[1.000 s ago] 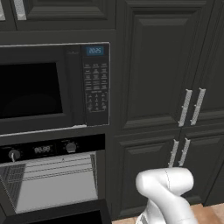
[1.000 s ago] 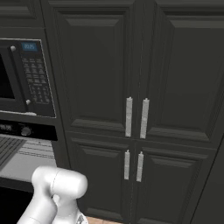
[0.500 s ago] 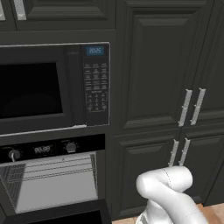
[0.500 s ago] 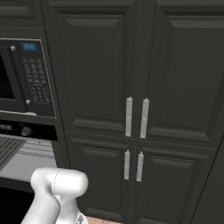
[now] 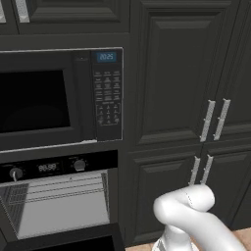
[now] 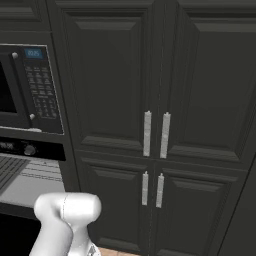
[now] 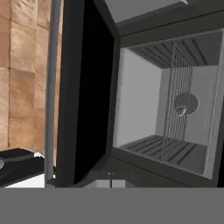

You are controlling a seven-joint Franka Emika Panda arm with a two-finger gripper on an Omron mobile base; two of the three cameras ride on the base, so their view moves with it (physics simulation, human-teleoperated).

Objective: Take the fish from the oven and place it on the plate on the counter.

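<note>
The black oven (image 5: 59, 167) stands under the microwave with its door (image 5: 68, 239) dropped open. Its light grey interior (image 5: 61, 208) shows a wire rack. In the hand view, rolled on its side, the oven cavity (image 7: 144, 100) lies straight ahead, and the door (image 7: 89, 87) with its silver bar handle (image 7: 51, 87) is on the left. A small pale shape (image 7: 180, 110) sits by the rack in front of the round fan. I cannot tell whether it is the fish. The plate and the counter are out of view. My arm's white elbow (image 5: 184, 206) bends downward below the frame.
A black microwave with a keypad (image 5: 108, 98) sits above the oven. Dark cabinet doors with silver handles (image 5: 214, 120) stand to the right. Wood floor (image 7: 24, 74) lies beyond the open door. The door juts out toward my arm.
The arm's elbow has shifted very slightly. Nothing else has visibly moved.
</note>
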